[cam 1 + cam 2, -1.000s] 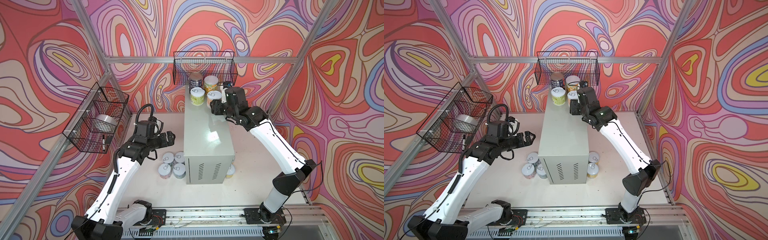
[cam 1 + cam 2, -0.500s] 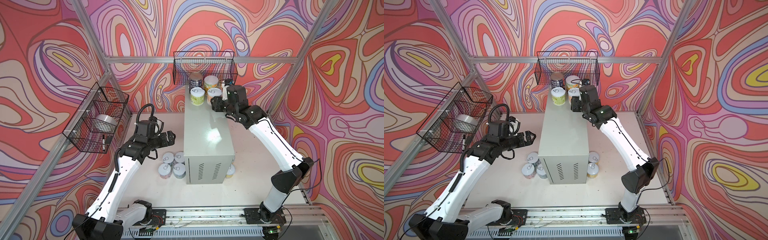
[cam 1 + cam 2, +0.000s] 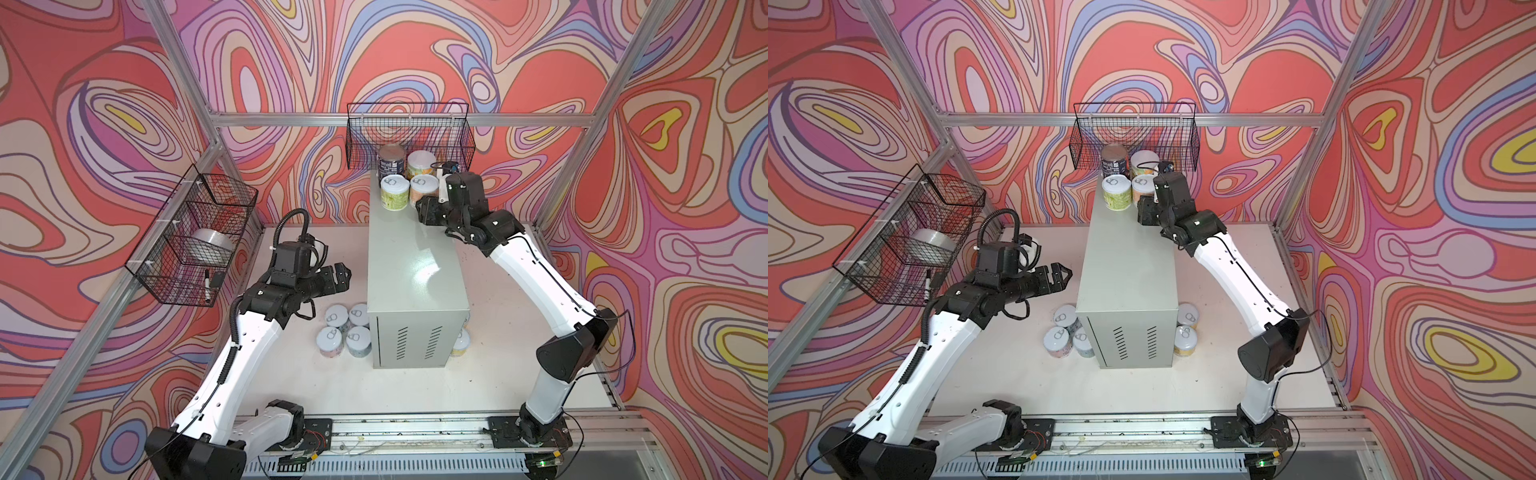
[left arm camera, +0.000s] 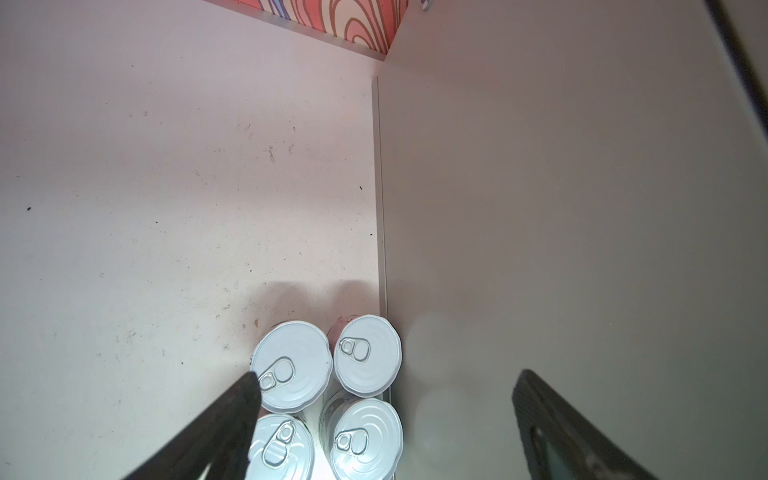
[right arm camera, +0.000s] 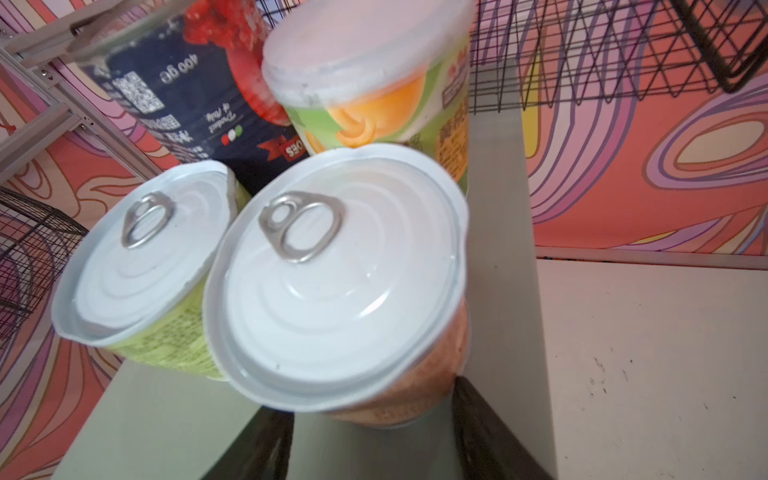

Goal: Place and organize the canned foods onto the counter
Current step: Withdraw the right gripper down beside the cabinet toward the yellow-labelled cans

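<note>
The grey counter (image 3: 415,266) stands mid-table. At its far end stand several canned foods: a navy one (image 3: 391,160), an orange-green one (image 3: 420,164), a green one (image 3: 395,195) and an orange-pink one (image 5: 340,282). My right gripper (image 3: 424,208) is low on the counter top, open, its fingers either side of the orange-pink can's base, with a gap at one finger. Several more cans (image 3: 345,328) stand on the table left of the counter, and two (image 3: 1185,330) on its right. My left gripper (image 4: 386,376) hovers open above the left group, holding nothing.
A black wire basket (image 3: 409,133) hangs on the back wall just over the far cans. Another basket (image 3: 187,241) on the left wall holds a silver tape roll (image 3: 210,245) and a marker. Aluminium frame posts stand at the corners.
The right arm has shifted slightly toward the far end of the counter, staying at the orange-pink can. The left arm has hardly moved.
</note>
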